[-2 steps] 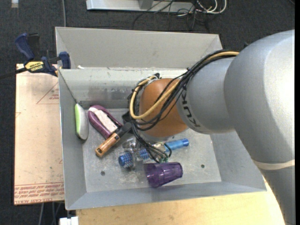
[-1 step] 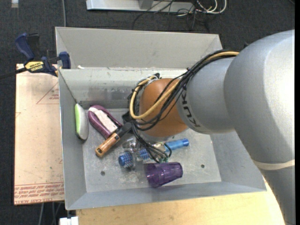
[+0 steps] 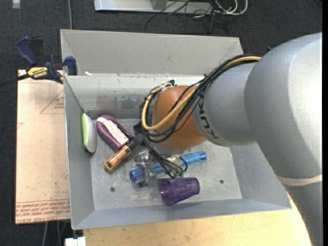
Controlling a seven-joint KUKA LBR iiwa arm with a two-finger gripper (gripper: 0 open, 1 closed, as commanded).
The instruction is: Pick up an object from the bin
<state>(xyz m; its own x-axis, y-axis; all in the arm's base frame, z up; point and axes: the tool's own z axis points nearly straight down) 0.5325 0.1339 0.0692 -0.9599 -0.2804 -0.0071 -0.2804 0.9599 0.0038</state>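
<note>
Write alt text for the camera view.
A grey robot arm reaches from the right into a grey metal bin, its orange wrist cover over the bin's middle. Near it lie a purple cup on its side, a blue ribbed cylinder and a blue tube; further left, a brown stick, a purple-and-white thing and a green-and-white oblong.

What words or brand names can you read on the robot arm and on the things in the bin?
"KUK": on the grey arm casing, running sideways next to the orange cover; the end of the word is not clear.
Things in the bin, such as the purple cup and the green and white piece: no print that can be read.
</note>
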